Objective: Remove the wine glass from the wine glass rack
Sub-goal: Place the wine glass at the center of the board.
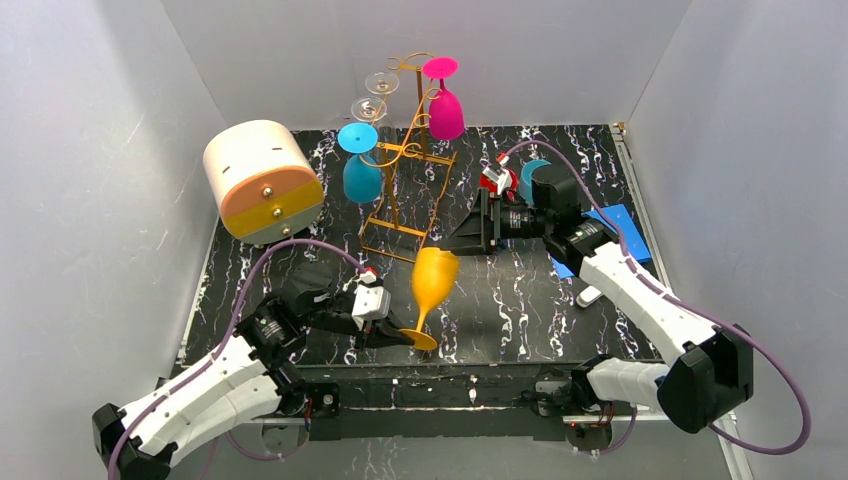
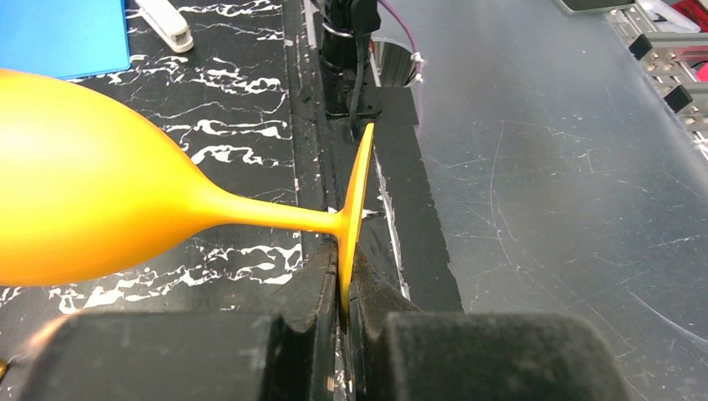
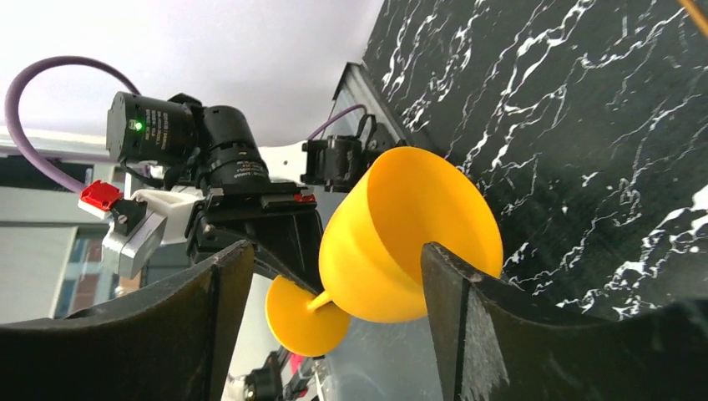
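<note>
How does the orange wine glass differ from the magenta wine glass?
The orange wine glass is off the golden wire rack, bowl upward; the magenta wine glass hangs on it, foot upward. The left gripper pinches the orange one's foot; nothing grips the magenta one. Both are stemmed.

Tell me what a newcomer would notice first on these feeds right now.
The yellow wine glass stands out first, tilted at the table's near middle and pinched by the edge of its foot in the left hand. Behind it, the golden wire rack holds a pink glass, a blue glass and clear glasses upside down. The open right hand faces the yellow bowl.
</note>
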Robot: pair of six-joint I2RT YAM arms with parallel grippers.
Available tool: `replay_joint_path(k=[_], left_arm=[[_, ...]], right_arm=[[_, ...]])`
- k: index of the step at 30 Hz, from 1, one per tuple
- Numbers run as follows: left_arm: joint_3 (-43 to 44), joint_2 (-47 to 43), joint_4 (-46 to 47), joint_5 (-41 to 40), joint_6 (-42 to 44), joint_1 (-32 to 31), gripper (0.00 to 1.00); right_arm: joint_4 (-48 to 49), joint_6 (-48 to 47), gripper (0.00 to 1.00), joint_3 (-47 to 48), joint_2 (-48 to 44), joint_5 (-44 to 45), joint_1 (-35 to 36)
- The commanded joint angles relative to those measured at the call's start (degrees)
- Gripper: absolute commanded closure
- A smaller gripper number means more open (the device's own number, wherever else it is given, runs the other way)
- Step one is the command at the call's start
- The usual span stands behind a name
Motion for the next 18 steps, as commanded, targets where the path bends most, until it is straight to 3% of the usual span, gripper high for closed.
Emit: replay_joint_path(k=[1,8,13,18], left_arm=[[2.53,0.66,3.93,4.9,-0.38,-0.01,1.0],[2.72,1.57,4.14,5.56,-0.65,0.0,1.0],[3.77,3.45,-2.4,3.93,3.54,0.0,1.0],[4.2,3.81,-2.99,4.18,4.28,-0.02,1.0]], right_arm=[[1.37,1.38,0.21,3.22,2.48,-7.12,-0.12],[1.38,1.65,0.34,4.98,6.18,-16.78,-0.05],[1.79,1.99,0.41,5.35,6.83,-21.18,-0.04],[0.41,1.56,0.5,5.76,7.54,-25.04,0.0]])
